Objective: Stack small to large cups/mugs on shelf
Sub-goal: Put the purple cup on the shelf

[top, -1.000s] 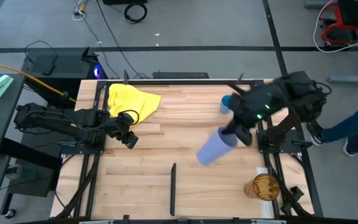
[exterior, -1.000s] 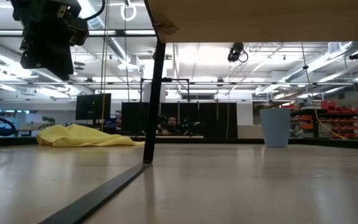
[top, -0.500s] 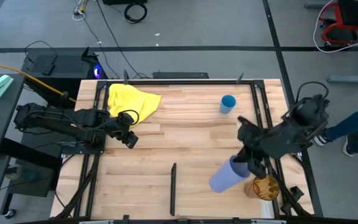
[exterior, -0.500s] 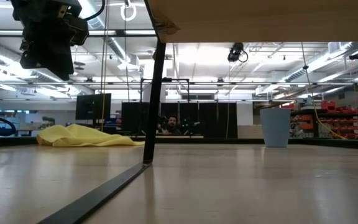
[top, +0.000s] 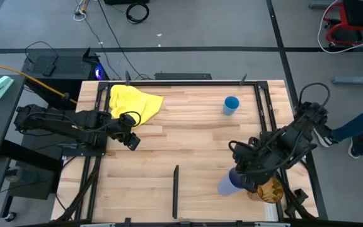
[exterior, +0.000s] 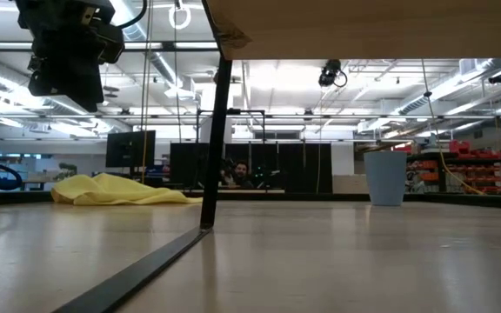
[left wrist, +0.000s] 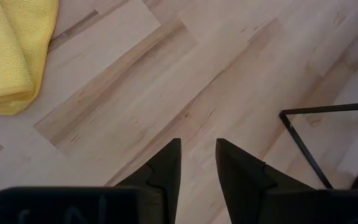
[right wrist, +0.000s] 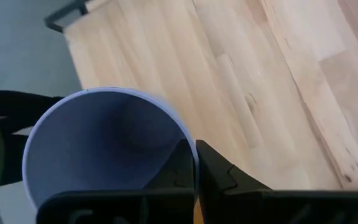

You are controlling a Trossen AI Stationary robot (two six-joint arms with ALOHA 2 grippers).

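The table [top: 188,139] is matt pale wood planking; the lavender cup [right wrist: 104,143] is smooth plastic, the yellow cloth [left wrist: 8,56] soft woven fabric.

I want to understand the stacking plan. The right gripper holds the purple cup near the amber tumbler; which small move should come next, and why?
Probably bring the purple cup over the amber tumbler, turn it upright and lower it in. The right gripper pinches its rim, the cup hangs tilted just beside the tumbler, and the blue cup stands apart. The left gripper waits near the yellow cloth.

Tilted lavender cup [top: 227,184] hangs beside the upright amber tumbler [top: 269,188]; small blue cup [top: 231,104] stands apart.
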